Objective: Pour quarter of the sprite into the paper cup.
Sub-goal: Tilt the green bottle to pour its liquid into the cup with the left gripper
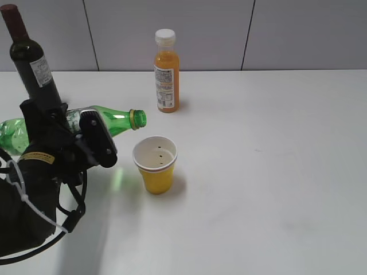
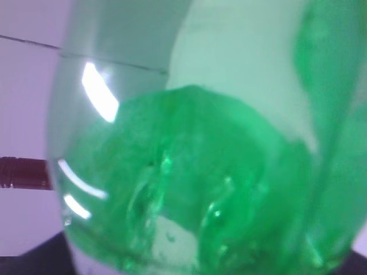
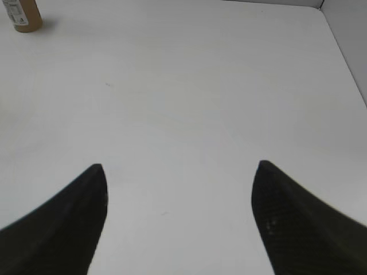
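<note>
Left end effector is clamped on the sprite, black fingers gripping the bottle around its mid-body. Bottle is tipped roughly horizontal, held clear above the table, open mouth with its green neck ring pointing right, just up and left of the paper cup. No cap on it. Translucent green plastic, label mostly hidden behind the fingers.

Left wrist view is filled by the sprite at close range: blurred glossy green wall with highlights; liquid level hard to read from it.

Paper cup stands upright on the table, tapered, yellow outside, white inside, rolled white rim. A few dark specks on the inner wall; probably droplets or marks, can't tell.

Right end effector is wide open and holding nothing, two dark matte pointed fingers above bare white table.

Dark wine bottle stands tilted-looking behind the left arm, red foil top, white label. Orange juice bottle with white cap stands upright farther back, behind the cup. Table surface is smooth matte white.
</note>
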Action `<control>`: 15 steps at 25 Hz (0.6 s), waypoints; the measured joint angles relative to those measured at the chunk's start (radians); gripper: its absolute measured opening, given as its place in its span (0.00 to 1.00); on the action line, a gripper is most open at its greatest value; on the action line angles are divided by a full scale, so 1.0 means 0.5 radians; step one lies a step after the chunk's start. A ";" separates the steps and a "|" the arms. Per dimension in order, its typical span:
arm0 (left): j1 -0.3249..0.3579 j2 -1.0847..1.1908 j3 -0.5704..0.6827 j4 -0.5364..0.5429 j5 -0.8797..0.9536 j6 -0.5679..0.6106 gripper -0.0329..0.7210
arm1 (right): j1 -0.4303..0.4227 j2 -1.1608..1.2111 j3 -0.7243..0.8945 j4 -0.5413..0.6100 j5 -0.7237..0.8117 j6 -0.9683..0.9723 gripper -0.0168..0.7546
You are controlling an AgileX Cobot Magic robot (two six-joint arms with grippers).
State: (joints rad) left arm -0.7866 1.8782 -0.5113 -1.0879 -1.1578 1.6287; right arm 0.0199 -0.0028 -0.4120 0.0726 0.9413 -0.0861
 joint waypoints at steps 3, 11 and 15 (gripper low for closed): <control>0.000 0.000 0.000 0.016 0.000 0.001 0.67 | 0.000 0.000 0.000 0.000 0.000 0.000 0.79; 0.002 0.002 0.062 0.131 -0.005 0.004 0.67 | 0.000 0.000 0.000 0.000 0.000 0.000 0.79; 0.002 0.007 0.104 0.141 -0.003 0.004 0.67 | 0.000 0.000 0.000 0.000 0.000 0.000 0.79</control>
State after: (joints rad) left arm -0.7858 1.8815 -0.4593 -1.0174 -1.1594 1.6305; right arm 0.0199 -0.0028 -0.4120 0.0726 0.9413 -0.0861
